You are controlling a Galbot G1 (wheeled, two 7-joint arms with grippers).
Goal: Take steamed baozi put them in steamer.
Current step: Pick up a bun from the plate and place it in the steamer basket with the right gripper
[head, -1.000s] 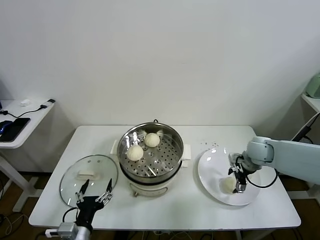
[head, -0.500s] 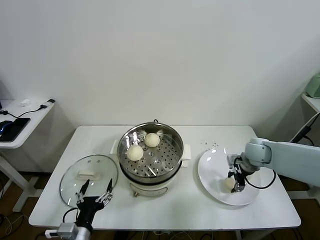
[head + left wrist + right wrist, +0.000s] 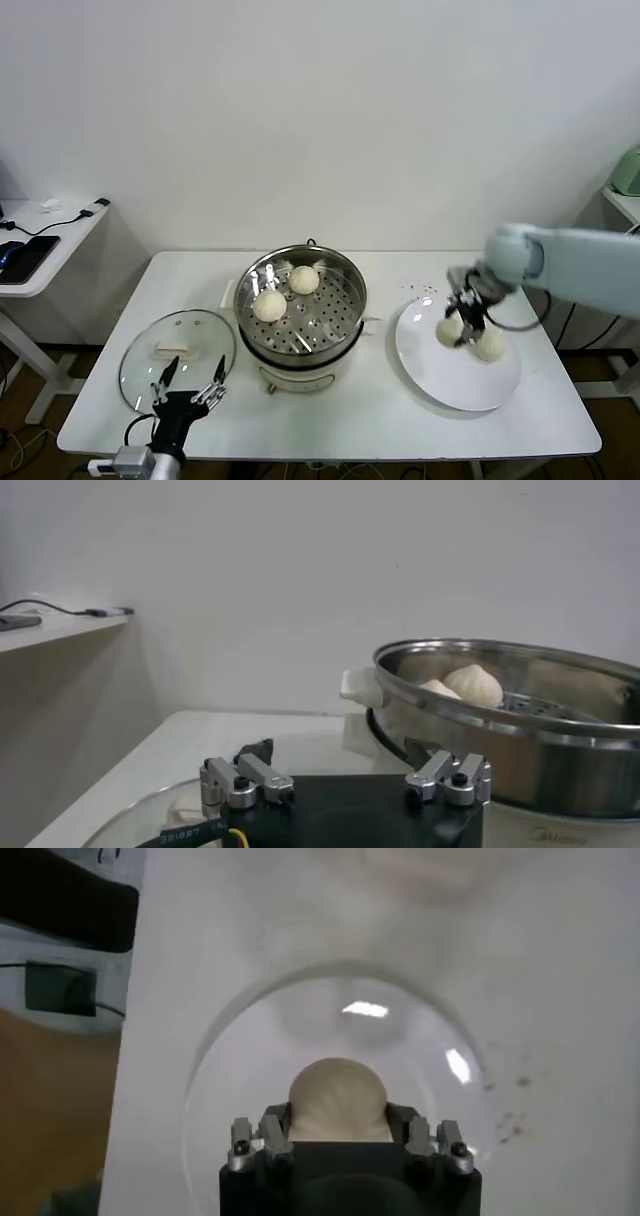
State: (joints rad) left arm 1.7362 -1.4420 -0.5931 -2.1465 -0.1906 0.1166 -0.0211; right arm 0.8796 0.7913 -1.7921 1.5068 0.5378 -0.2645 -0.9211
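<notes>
A baozi [image 3: 450, 328] is hanging above the plate [image 3: 430, 365], clamped in the right gripper [image 3: 455, 330]. Another [image 3: 489, 345] is lying on the plate; two [image 3: 270, 305] are sitting in the steamer [image 3: 345, 320] left of it. The left gripper [image 3: 190, 385] is waiting spread wide over the lid [image 3: 145, 365].

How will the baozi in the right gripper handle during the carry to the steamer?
The baozi looks smooth and domed, so it may slip or roll if released early. It is probably soft: the right gripper is shut on it and hard squeezing could dent it. It seems light, lifted clear above the plate.
</notes>
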